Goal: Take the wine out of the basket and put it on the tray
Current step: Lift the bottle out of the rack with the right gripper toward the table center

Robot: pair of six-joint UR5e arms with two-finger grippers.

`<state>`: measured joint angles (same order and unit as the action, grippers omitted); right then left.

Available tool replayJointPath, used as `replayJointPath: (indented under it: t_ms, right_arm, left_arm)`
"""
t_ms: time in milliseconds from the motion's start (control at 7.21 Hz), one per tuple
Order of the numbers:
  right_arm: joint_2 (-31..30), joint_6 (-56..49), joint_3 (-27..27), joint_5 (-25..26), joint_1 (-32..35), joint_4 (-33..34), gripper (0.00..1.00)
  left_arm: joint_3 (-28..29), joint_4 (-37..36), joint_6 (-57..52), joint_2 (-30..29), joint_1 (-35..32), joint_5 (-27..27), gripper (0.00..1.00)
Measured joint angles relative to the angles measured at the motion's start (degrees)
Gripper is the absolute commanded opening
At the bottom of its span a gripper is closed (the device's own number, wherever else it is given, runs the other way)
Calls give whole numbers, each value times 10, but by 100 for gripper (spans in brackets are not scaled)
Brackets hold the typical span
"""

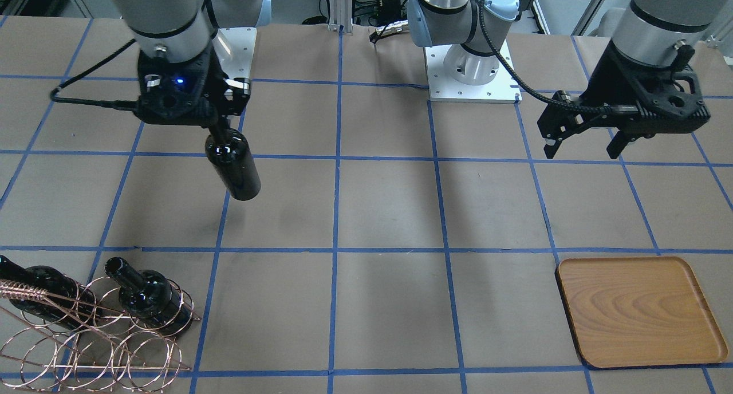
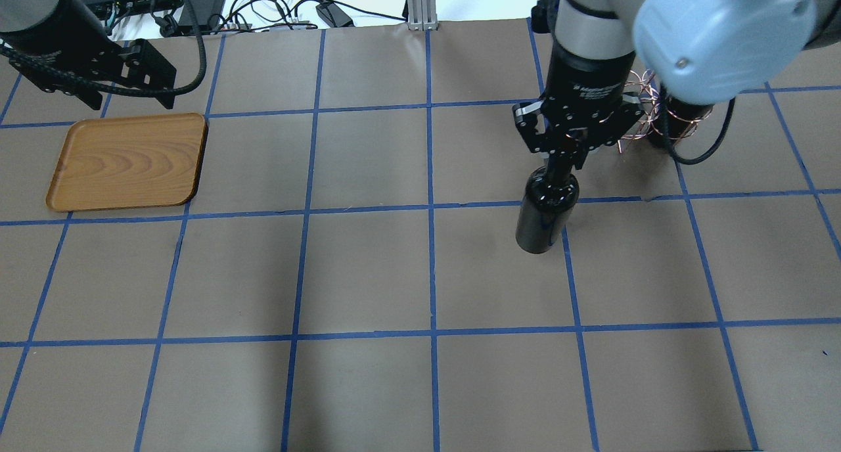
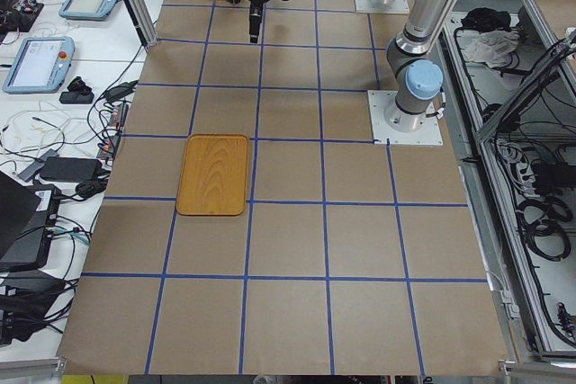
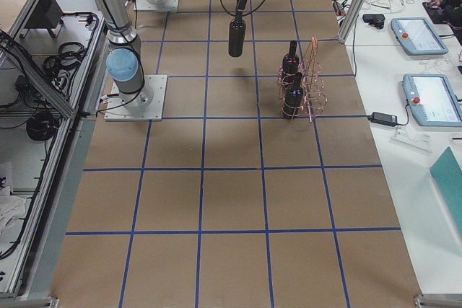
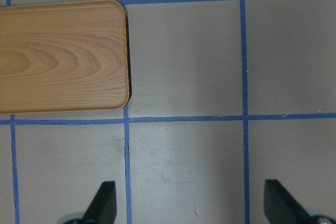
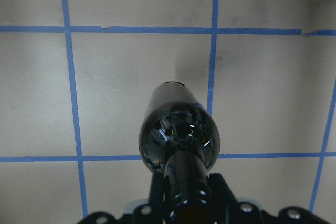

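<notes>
My right gripper point(image 1: 220, 125) is shut on the neck of a black wine bottle point(image 1: 235, 168), which hangs upright above the table, clear of the basket. The bottle also shows in the overhead view point(image 2: 545, 215) and the right wrist view point(image 6: 176, 129). The copper wire basket point(image 1: 86, 325) stands at the table's edge on the robot's right side and holds two more black bottles point(image 1: 146, 294). The wooden tray point(image 1: 638, 311) lies flat and bare on the robot's left side. My left gripper point(image 1: 581, 152) is open and empty, hovering beside the tray point(image 5: 58, 56).
The brown paper table point(image 2: 368, 274) has a blue tape grid. The arm bases point(image 1: 472, 67) stand at the robot's edge. Cables and devices point(image 2: 263, 5) lie beyond the far edge.
</notes>
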<state>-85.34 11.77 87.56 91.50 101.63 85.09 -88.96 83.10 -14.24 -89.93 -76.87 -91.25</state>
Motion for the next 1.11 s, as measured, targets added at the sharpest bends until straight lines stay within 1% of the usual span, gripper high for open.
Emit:
replayJointPath:
  t_ms: [277,555,971,1109]
  right_arm:
    - [17,66,10,-5,57,47,0]
    - [37,103,10,-9,110,71,1]
    - [55,154,5,-45,142,108,1]
    - [65,172,1,-48,157,117,1]
  left_arm:
    - [0,0,-23,-1,24,0,100]
    - [0,0,-26,-1,28,0,100]
    - [-1,0,-26,-1,28,0,100]
    - [-1,0,-26,-1,28,1,100]
